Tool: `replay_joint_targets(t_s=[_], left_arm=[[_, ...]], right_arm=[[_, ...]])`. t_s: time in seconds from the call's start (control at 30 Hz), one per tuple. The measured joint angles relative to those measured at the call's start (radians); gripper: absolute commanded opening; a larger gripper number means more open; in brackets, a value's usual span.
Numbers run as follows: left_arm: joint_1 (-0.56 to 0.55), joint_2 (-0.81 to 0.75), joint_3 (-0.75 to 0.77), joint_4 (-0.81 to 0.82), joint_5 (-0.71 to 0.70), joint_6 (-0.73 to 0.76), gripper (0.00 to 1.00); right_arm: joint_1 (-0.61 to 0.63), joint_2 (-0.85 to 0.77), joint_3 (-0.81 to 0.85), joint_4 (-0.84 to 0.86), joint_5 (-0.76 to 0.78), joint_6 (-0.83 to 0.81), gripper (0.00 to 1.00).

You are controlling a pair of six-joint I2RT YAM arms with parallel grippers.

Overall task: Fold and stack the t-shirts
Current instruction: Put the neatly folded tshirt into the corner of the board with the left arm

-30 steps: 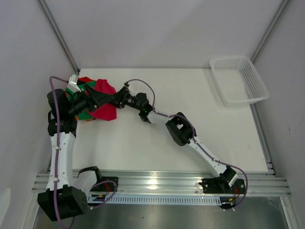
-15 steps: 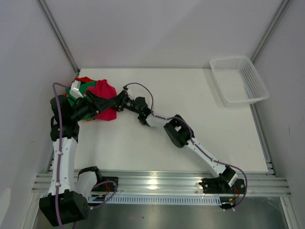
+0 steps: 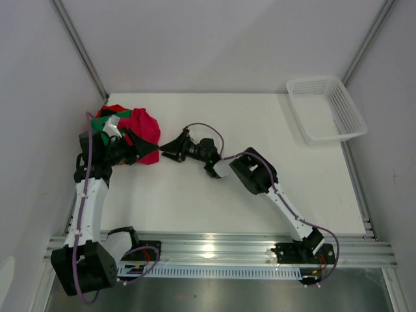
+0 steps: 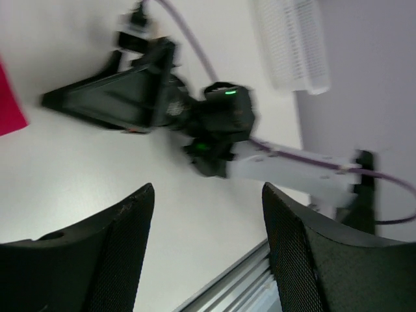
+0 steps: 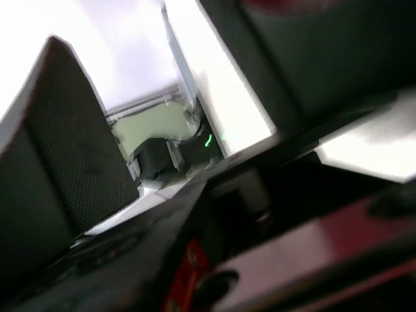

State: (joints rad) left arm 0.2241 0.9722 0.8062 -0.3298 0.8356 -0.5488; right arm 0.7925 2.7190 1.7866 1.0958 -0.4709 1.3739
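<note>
The t-shirts lie bunched in a pile at the table's back left: a crimson one (image 3: 145, 127) on top and to the right, a green one (image 3: 100, 123) and a red one (image 3: 114, 109) behind it. My left gripper (image 3: 148, 149) hovers at the pile's near right edge, open, with only bare table between its fingers (image 4: 123, 247). A crimson corner (image 4: 9, 104) shows at that view's left edge. My right gripper (image 3: 164, 146) points left at the pile, just off the cloth and tip to tip with the left one, open and holding nothing. The right wrist view is blurred, with one finger (image 5: 65, 143) at its left.
A white mesh basket (image 3: 312, 80) stands at the back right corner, also seen as the basket (image 4: 292, 45) in the left wrist view. The right arm (image 3: 253, 172) stretches across the table's middle. A metal rail (image 3: 214, 250) runs along the near edge.
The right gripper has drawn back to the right, off the crimson t-shirt. The left gripper has moved lower over the pile's near edge. The crimson cloth lies as it did before.
</note>
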Motion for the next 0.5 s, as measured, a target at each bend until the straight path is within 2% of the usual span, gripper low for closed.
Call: replay_joint_targets(t_s=[0.27, 0.5], left_arm=[[-0.060, 0.252, 0.103, -0.176, -0.231, 0.178, 0.70], [-0.085, 0.442, 0.270, -0.238, -0.383, 0.234, 0.69]], right_arm=[[-0.101, -0.347, -0.473, 0.120, -0.017, -0.043, 0.67], [-0.124, -0.677, -0.727, 0.129, -0.068, -0.142, 0.66]])
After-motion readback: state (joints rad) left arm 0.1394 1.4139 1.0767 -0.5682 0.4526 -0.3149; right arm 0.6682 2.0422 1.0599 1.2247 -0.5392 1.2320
